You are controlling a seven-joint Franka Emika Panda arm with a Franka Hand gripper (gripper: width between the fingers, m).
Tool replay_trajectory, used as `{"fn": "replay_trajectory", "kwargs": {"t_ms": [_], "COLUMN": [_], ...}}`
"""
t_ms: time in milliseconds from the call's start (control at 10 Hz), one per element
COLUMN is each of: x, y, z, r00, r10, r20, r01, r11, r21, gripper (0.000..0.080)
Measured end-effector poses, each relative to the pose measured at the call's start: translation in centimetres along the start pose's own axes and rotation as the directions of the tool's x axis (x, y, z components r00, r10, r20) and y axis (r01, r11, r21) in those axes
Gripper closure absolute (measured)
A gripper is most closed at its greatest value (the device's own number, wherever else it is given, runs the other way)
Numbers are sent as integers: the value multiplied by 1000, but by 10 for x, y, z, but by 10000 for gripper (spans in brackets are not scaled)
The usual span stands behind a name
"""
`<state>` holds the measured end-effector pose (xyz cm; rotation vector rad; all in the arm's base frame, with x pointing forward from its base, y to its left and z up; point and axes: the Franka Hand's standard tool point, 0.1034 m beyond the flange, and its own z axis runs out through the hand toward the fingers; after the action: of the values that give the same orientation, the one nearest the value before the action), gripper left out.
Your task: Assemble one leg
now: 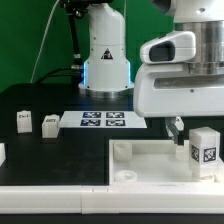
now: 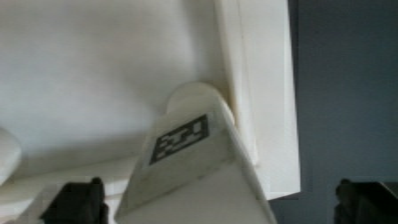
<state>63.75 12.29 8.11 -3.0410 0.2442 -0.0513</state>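
Observation:
The leg (image 1: 205, 150), a small white block with a black-and-white tag, stands upright on the right end of the large white tray-like piece (image 1: 140, 168). My gripper (image 1: 190, 130) hangs just above it, one dark finger (image 1: 178, 127) showing beside the leg. In the wrist view the leg (image 2: 178, 135) stands beside the tray's raised edge (image 2: 249, 80) and lies between my gripper's (image 2: 222, 203) two dark fingertips (image 2: 80, 200). The fingertips stand wide apart, with a gap to the leg on each side. The gripper is open.
Two more legs (image 1: 24, 120) (image 1: 50, 123) stand on the black table at the exterior view's left, and another (image 1: 2, 152) is cut by the left edge. The marker board (image 1: 103, 120) lies behind the tray. The robot base (image 1: 105, 55) stands at the back.

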Motion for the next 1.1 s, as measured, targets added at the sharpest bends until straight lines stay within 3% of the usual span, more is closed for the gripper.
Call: {"fn": "replay_trajectory", "kwargs": {"t_ms": [300, 500, 600, 700, 800, 1100], "x": [0, 0, 0, 1, 1, 2], "y": [1, 2, 2, 3, 3, 6], "z": [1, 1, 1, 1, 1, 2], "r00": [975, 962, 964, 970, 979, 990], "r10": [-222, -271, -266, -243, -206, 140], "r20": [-11, -10, -10, -10, -11, -19], "r01": [222, 271, 266, 243, 206, -139], "r11": [975, 963, 964, 970, 979, 990], "r21": [-5, -8, -8, -9, -8, 14], "gripper": [150, 416, 416, 508, 508, 508]}}
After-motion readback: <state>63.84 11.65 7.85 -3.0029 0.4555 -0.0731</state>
